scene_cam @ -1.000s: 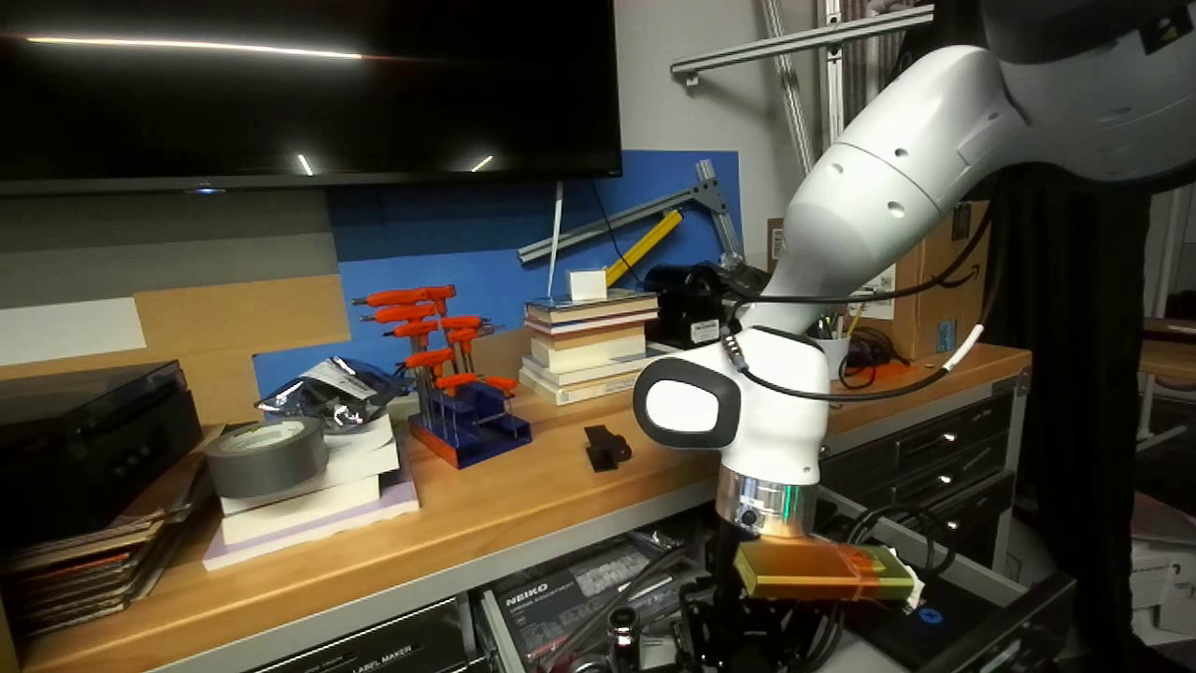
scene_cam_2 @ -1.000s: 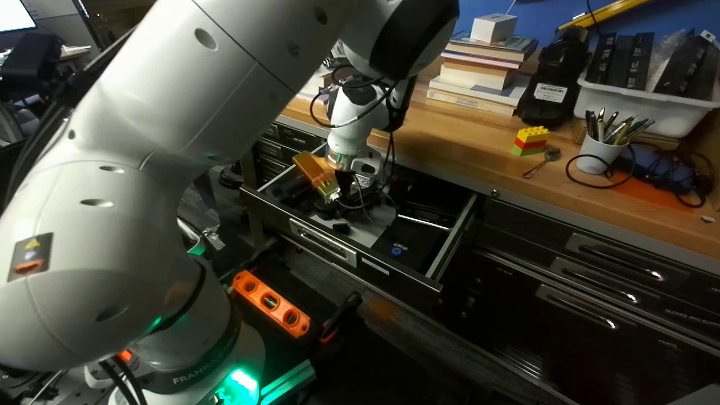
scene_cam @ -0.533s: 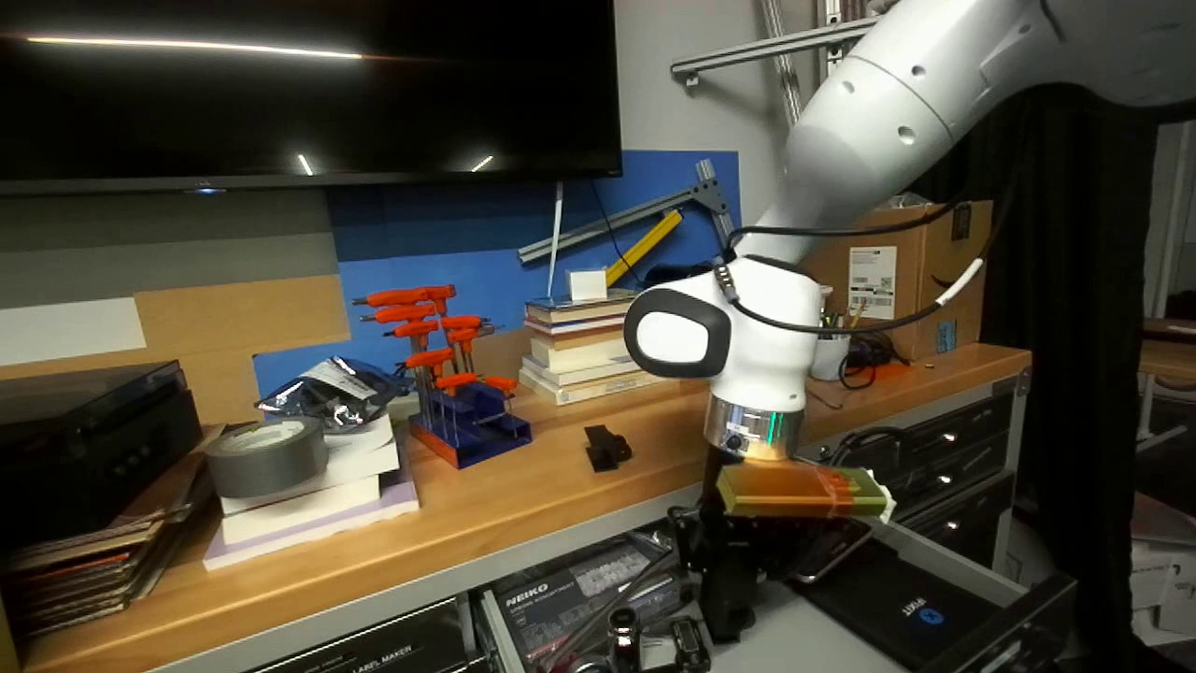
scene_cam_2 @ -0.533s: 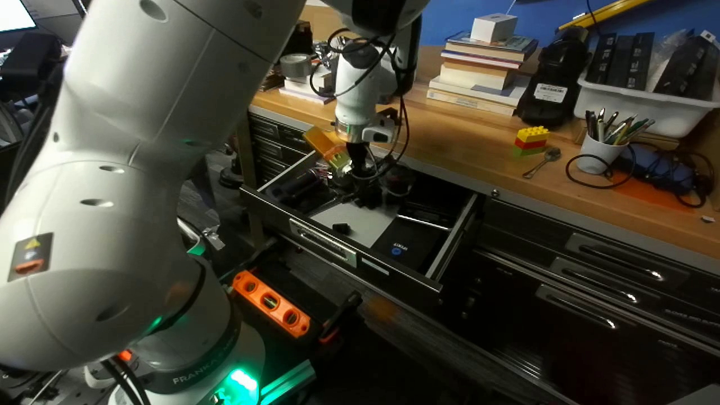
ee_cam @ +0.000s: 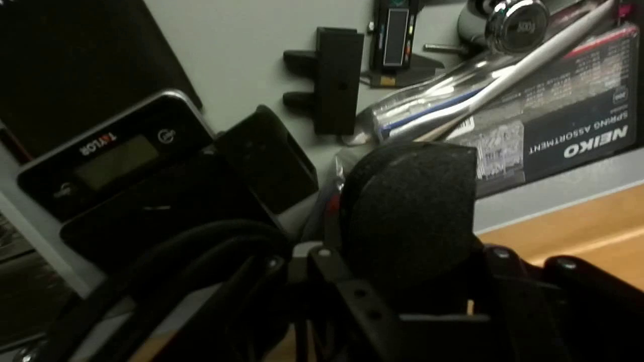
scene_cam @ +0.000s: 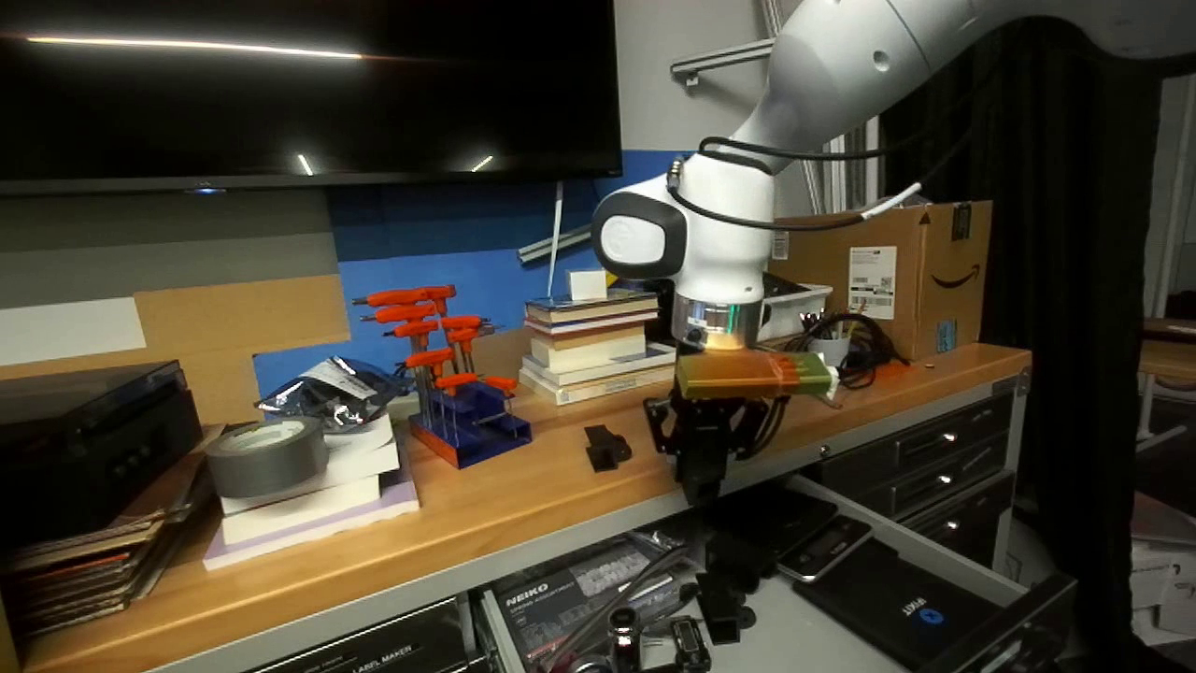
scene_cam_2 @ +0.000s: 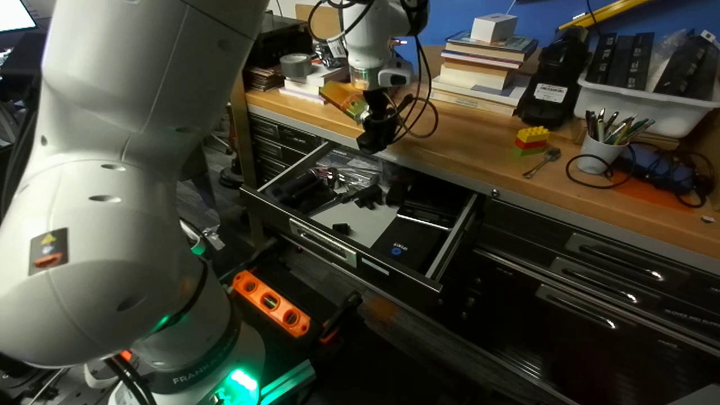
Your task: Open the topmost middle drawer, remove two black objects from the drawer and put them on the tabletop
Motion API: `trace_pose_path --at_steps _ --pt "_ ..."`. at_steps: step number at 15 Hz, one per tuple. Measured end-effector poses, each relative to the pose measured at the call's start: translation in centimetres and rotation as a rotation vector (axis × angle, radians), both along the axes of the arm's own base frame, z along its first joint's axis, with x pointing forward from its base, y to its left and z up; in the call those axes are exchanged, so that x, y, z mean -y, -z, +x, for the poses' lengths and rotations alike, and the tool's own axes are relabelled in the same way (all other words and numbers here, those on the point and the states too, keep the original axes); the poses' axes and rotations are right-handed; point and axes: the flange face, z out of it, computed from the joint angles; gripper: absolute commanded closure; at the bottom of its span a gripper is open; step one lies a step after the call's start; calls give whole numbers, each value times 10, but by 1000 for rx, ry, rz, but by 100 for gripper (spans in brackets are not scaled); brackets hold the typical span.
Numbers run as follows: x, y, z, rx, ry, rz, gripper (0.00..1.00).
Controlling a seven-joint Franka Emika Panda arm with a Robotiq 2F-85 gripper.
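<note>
The topmost middle drawer is pulled open in both exterior views. My gripper is above the drawer's back and the front edge of the tabletop. It is shut on a rounded black object, which fills the space between the fingers in the wrist view and hides the fingertips. Another small black object lies flat on the tabletop, left of the gripper. In the drawer lie a black two-pronged piece and a black block.
The drawer also holds a Taylor scale, a caliper and a Neiko box. A blue rack of orange-handled tools, a book stack and a pen cup stand on the tabletop. Cables hang beside the gripper.
My gripper has risen out of the drawer with the black object and moved back toward the tabletop's front edge. The drawer has stayed open.
</note>
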Motion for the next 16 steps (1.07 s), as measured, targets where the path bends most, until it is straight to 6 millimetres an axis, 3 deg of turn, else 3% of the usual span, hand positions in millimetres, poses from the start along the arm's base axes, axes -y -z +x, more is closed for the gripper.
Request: trace_pose_path --at_steps 4,7,11,16 --pt "1 -32 34 51 50 -48 75" --pt "4 -42 58 73 83 -73 75" --pt "23 -35 86 76 121 -96 75" --pt "64 -9 111 61 183 -118 75"
